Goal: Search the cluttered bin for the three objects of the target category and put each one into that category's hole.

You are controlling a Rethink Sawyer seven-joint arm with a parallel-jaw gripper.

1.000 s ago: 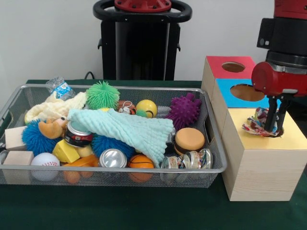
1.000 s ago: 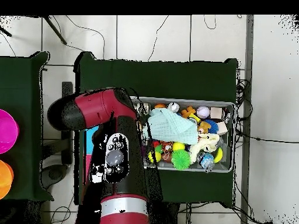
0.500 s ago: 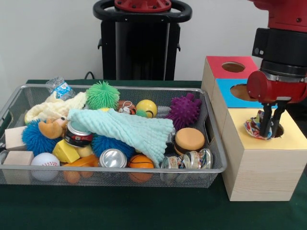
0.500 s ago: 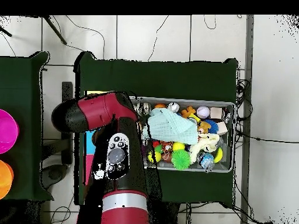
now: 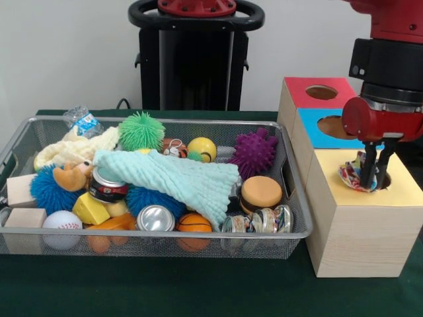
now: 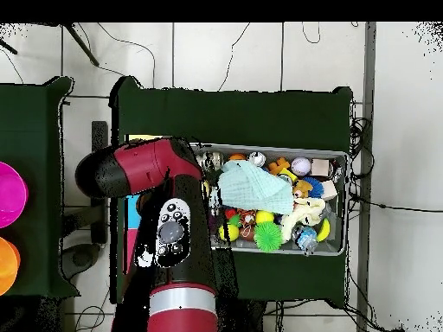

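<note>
The gripper (image 5: 371,181) hangs over the round hole in the yellow top of the wooden box (image 5: 353,231), at the right end of the bench (image 5: 152,290). Its fingers (image 5: 365,173) are close together, pinching a small crumpled cloth (image 5: 350,176) with many colours (red, blue, white and yellow bits). The cloth sits at the hole's left rim. The wire bin (image 5: 149,241), beside the box, is full of toys, with a pale green towel (image 5: 175,179) on top.
</note>
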